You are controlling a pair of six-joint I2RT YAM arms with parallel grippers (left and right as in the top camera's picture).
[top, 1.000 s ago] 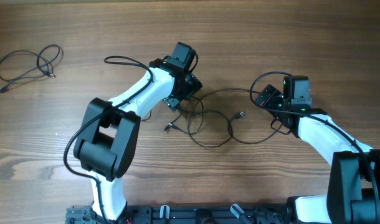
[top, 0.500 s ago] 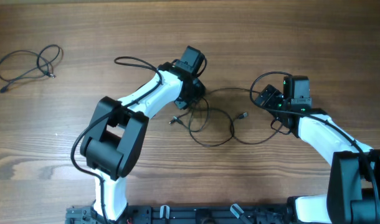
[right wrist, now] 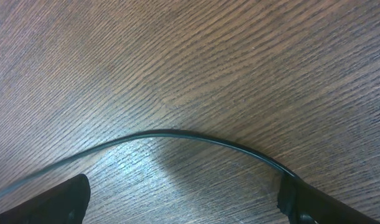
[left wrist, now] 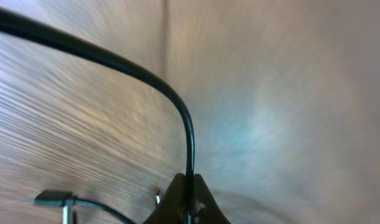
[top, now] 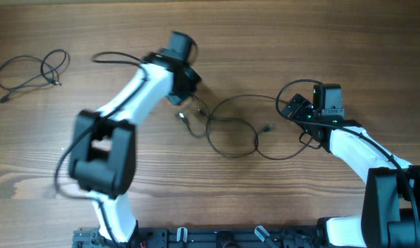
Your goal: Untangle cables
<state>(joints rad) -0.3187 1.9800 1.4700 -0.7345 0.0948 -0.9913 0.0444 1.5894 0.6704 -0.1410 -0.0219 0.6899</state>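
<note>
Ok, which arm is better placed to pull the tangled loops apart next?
Left. Its tool is shut on the black cable just beside the loops, so it can probably pull; the right tool stands open at the far end.

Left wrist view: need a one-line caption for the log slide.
Left fingers pinch a black cable arcing up and left over the blurred wooden table, with a connector at lower left.
</note>
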